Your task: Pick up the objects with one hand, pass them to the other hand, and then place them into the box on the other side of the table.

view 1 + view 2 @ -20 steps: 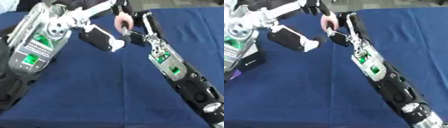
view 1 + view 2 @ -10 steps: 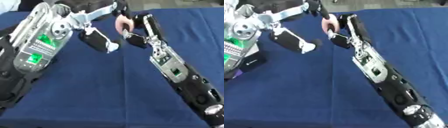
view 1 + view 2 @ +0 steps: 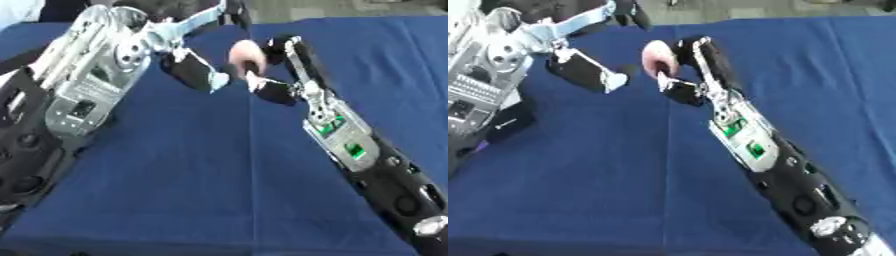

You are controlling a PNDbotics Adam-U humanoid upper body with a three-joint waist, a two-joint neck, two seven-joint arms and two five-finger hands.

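Reaching in from the lower right, the robot's right arm stretches diagonally up the blue table (image 3: 175, 200), and the right hand (image 3: 689, 70) sits near the far middle of the cloth with its fingers (image 3: 706, 47) curled round a small pale pink rounded object (image 3: 658, 56). That object is held above the table, pinched at the upper left of the hand, and its exact form cannot be made out beyond its colour and rounded outline. Just to its left hangs the left hand (image 3: 194, 70), coming in from the upper left on a silver and black arm; its dark fingers (image 3: 210, 82) point down and rightward toward the pink object, lying fairly straight rather than closed, and a narrow gap shows between them and the object in the right eye view. In the left eye view the two hands look almost touching, so actual contact cannot be told. The bulky silver forearm housing (image 3: 87, 95) of the left arm fills the left side, with black parts below it near the lower left corner.
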